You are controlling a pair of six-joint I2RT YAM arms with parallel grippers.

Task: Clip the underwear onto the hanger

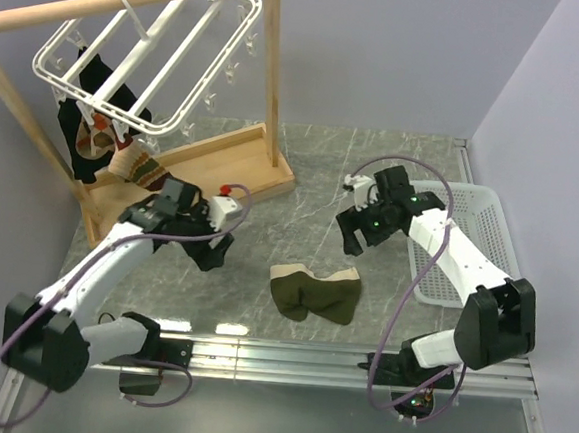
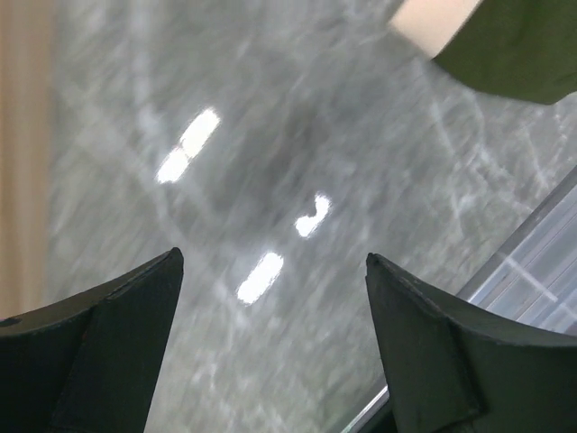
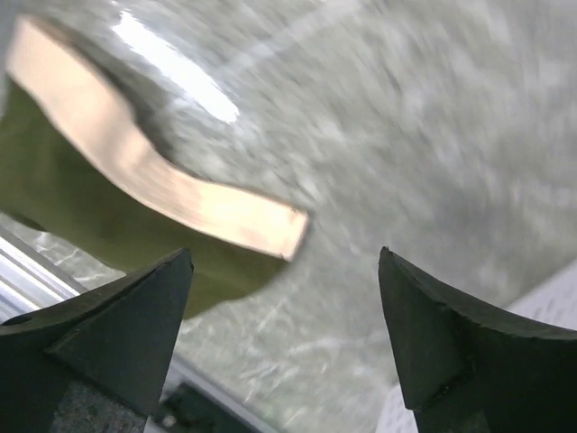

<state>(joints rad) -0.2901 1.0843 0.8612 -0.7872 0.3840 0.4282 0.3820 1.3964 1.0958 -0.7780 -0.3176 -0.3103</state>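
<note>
Soft, light and limp, the underwear (image 1: pixel 313 294) lies crumpled on the table (image 1: pixel 373 173) between the left gripper (image 2: pixel 270 334) and right gripper (image 3: pixel 284 334) (both spread, empty), best pinched at what looks, through blur, like its tan waistband (image 3: pixel 171 194).

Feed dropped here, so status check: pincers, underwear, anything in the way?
Left pincer open, empty. Right pincer open, empty. Underwear loose on table, unclipped. Black garment on hanger; nothing over the underwear.
</note>
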